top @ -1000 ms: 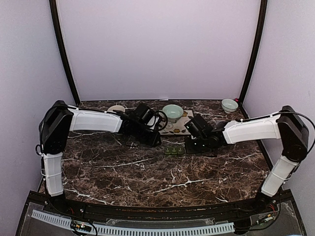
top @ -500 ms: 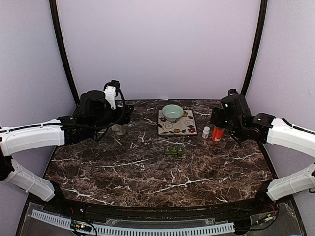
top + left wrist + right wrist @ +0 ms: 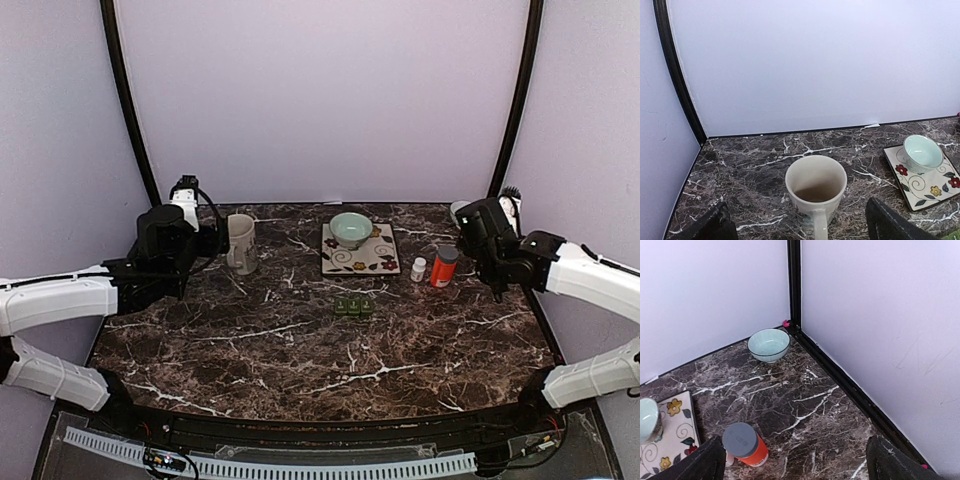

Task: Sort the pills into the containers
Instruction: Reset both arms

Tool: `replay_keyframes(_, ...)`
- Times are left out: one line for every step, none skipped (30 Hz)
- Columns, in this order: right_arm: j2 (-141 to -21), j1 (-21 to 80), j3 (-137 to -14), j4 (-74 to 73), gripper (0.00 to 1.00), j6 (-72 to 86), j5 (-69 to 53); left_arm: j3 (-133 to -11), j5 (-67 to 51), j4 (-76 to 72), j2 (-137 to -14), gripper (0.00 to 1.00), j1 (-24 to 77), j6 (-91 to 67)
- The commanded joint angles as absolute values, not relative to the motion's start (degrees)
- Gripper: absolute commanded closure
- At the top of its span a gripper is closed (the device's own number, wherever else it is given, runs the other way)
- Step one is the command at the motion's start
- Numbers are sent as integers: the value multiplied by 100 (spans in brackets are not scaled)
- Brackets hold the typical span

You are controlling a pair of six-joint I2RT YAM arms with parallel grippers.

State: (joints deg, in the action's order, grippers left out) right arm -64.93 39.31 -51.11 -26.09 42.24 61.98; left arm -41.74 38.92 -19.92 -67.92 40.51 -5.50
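My left fingers [image 3: 715, 227] are spread wide and grip nothing. The beige mug [image 3: 816, 187] stands just beyond them, framed between the 2 tips with its handle toward me. My right fingers [image 3: 707, 462] are just as wide and hold nothing, and the grey-capped orange bottle [image 3: 747, 446] stands just beyond them. The dark green pill-box strip [image 3: 354, 307], 3 compartments, lies mid-counter [image 3: 300, 350], well apart from both arms. Farther back, 1 pale bowl [image 3: 350, 228] sits on a flowered tile [image 3: 378, 263]. Another bowl [image 3: 768, 344] sits in the far right corner.
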Motion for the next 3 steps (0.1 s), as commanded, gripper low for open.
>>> replay_keyframes(-6529,3909,-5220,-3048,2,4677,6512,-3998,4020,-2346,-6453,4,3913,-429)
replay_keyframes(-6502,3903,-5188,-3017,0,4691,6508,-3985,4025,-2337,-6408,4,3897,-416)
replay_keyframes(-6465,3904,-5159,-2964,0,4669,6468,-3968,4025,-2322,-6379,4,3879,-413)
